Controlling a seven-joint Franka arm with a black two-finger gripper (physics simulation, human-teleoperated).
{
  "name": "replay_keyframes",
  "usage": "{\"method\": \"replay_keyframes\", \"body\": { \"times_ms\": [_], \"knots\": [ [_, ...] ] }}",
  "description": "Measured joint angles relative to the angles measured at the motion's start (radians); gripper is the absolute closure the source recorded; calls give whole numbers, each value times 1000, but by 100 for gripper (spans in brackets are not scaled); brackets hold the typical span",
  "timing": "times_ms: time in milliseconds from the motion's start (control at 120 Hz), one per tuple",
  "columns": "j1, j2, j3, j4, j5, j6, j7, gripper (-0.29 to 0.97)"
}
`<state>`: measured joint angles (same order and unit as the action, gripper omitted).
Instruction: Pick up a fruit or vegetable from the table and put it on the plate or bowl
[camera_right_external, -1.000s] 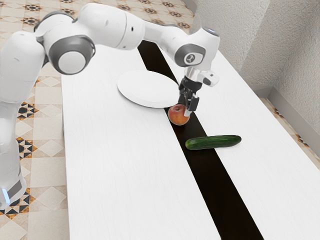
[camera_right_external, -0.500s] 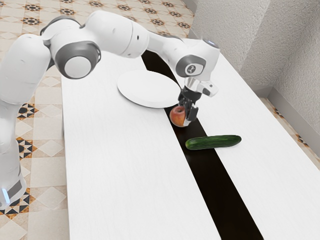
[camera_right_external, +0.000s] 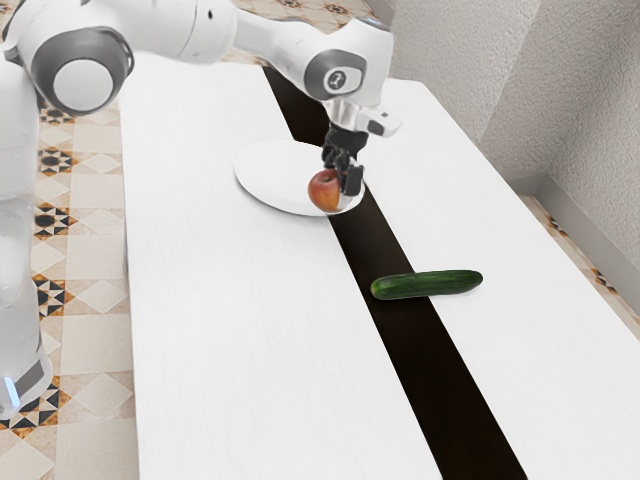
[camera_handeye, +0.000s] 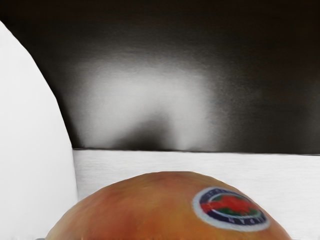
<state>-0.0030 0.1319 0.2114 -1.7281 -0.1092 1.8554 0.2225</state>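
Apple (camera_right_external: 323, 190) (camera_handeye: 165, 207), between the fingers (camera_right_external: 352, 181): smooth red-orange skin with a soft sheen. It bears a round printed sticker (camera_handeye: 228, 208), glossy.
Fingers: black, matt, plastic-looking.
Plate (camera_right_external: 275, 175), just beside the fingers: white, smooth, matt.
Counter (camera_right_external: 250, 330): white, matt, faint brushed grain. Dark strip (camera_right_external: 420, 370) running below the fingers: polished black with a blurred reflection.
Cucumber (camera_right_external: 427, 285), well apart from the fingers: dark green, glossy skin.
Arm (camera_right_external: 200, 30): white, glossy, plastic-looking shell.
Wall (camera_right_external: 560, 80): rough, grainy, plaster-like.
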Motion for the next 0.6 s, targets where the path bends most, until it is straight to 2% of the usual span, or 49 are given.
{"method": "replay_keyframes", "body": {
  "times_ms": [117, 225, 383, 600],
  "knots": [
    [-2, -52, 51, -48, 1, 1, -3, 22],
    [-16, -57, 135, -49, 3, 2, -4, 22],
    [13, -39, 237, -31, 5, 3, -4, 22],
    [23, 61, 259, 83, 0, 4, -3, 22]
  ]
}}
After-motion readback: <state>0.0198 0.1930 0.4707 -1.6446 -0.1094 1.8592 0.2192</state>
